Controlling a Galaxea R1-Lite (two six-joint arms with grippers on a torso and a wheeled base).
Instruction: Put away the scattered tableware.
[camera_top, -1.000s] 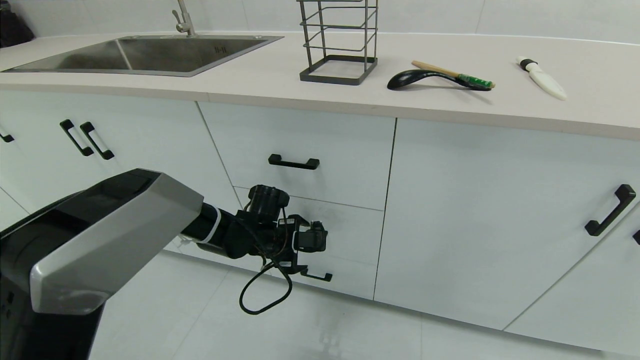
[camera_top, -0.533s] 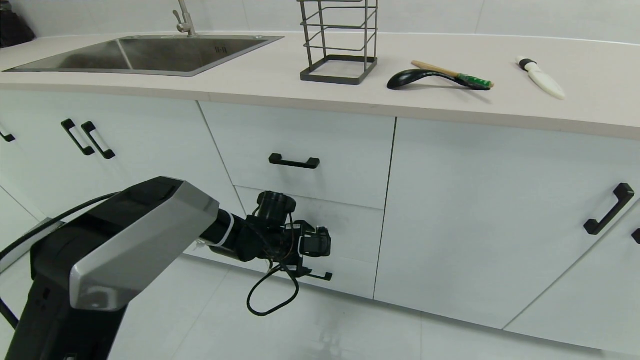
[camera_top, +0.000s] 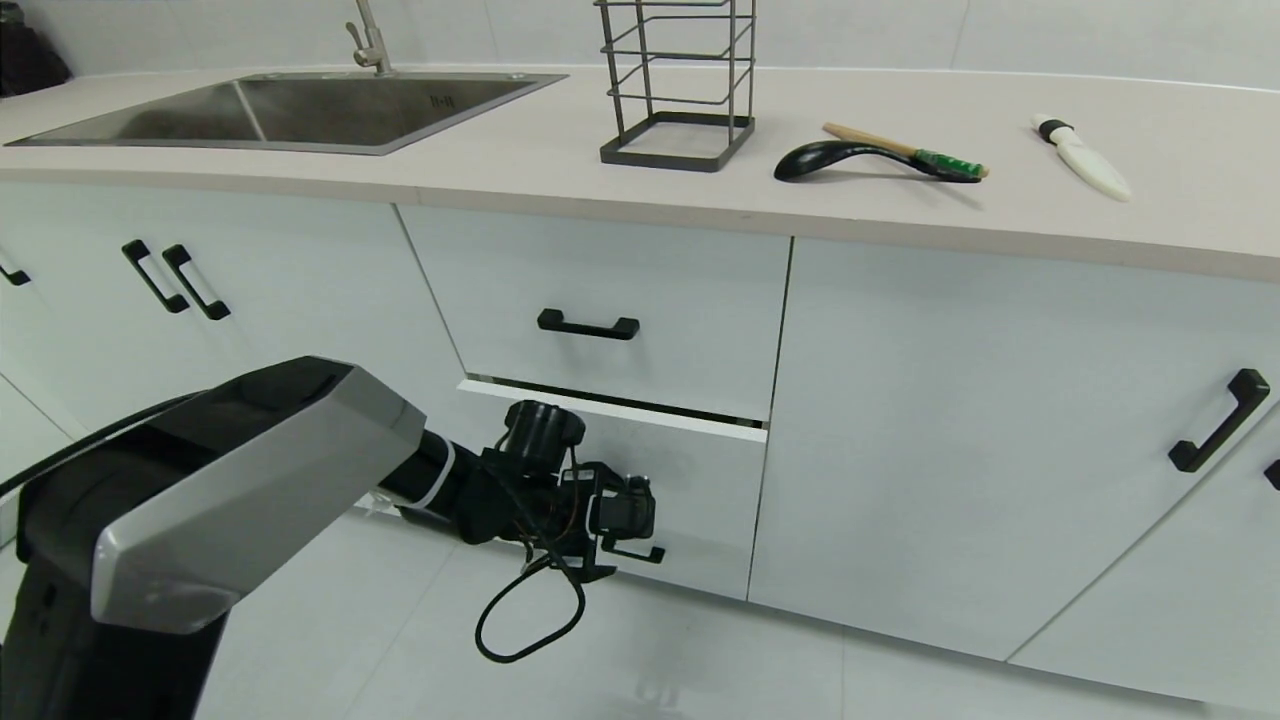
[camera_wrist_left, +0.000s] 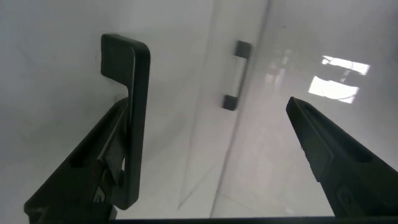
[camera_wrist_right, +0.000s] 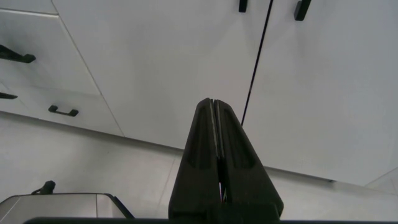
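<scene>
Since a second ago the lower drawer (camera_top: 680, 480) has slid out a crack, with a dark gap along its top edge. Your left gripper (camera_wrist_left: 208, 124) draws it, jaws apart, one finger hooked behind the black handle (camera_wrist_left: 130, 118). Pull straight and level, or that finger may slip off the bar. Your right gripper (camera_wrist_right: 215, 106) hangs with its fingers pressed together. The black ladle (camera_top: 860, 158), wooden-handled tool (camera_top: 905, 150) and white knife (camera_top: 1085, 160) lie on the counter (camera_top: 500, 150), right of the wire rack (camera_top: 678, 90)

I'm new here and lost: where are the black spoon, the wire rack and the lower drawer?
black spoon (camera_top: 803, 163), head view, its bowl
wire rack (camera_top: 662, 161), head view, base frame
lower drawer (camera_top: 690, 480), head view, front panel
</scene>
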